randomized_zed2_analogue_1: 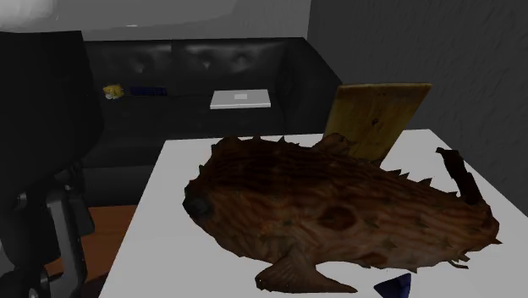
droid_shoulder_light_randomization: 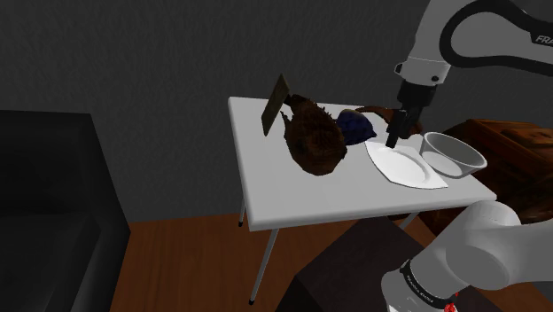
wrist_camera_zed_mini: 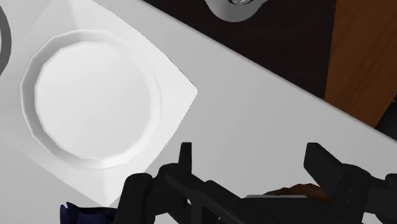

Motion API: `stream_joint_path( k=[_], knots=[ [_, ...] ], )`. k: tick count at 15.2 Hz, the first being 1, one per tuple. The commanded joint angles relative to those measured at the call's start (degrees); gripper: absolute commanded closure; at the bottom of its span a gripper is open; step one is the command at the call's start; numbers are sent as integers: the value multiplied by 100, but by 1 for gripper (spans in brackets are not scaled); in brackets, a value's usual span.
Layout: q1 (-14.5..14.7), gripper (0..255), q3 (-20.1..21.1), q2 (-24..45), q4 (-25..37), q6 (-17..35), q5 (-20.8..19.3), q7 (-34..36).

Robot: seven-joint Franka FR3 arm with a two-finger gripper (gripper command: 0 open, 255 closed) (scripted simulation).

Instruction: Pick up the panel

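My stand (droid_shoulder_light_randomization: pixel 341 270) sits nearest, just short of the white table (droid_shoulder_light_randomization: pixel 301 199) and its near edge. On the table I count one panel (droid_shoulder_light_randomization: pixel 276 104), one spiky fish (droid_shoulder_light_randomization: pixel 312 137), one blue lump (droid_shoulder_light_randomization: pixel 357 128), one curved brown thing, one plate (droid_shoulder_light_randomization: pixel 406 165) and one bowl (droid_shoulder_light_randomization: pixel 454 152). My claw (droid_shoulder_light_randomization: pixel 394 135) hangs beside the plate. The panel stands tilted at the far corner, well off toward the shoulder view's left, with the fish between us.

In the second exterior view the fish (randomized_zed2_analogue_1: pixel 338 207) lies in front and the panel (randomized_zed2_analogue_1: pixel 376 114) is just behind it. Bare tabletop (randomized_zed2_analogue_1: pixel 161 195) lies on that view's left.

In the wrist view my claw (wrist_camera_zed_mini: pixel 250 151) is released, fingers apart over bare table (wrist_camera_zed_mini: pixel 267 102) beside the plate (wrist_camera_zed_mini: pixel 95 102).
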Motion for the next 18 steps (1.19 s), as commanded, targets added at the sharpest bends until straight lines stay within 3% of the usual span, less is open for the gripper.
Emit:
stream_joint_path(
  k=[1,9,18],
  knots=[
    [0,0,0,0,0,0,0,0],
    [13,0,388,1256,747,960,658,1168],
    [-20,0,668,2774,2073,1751,1033,2325]
  ],
)
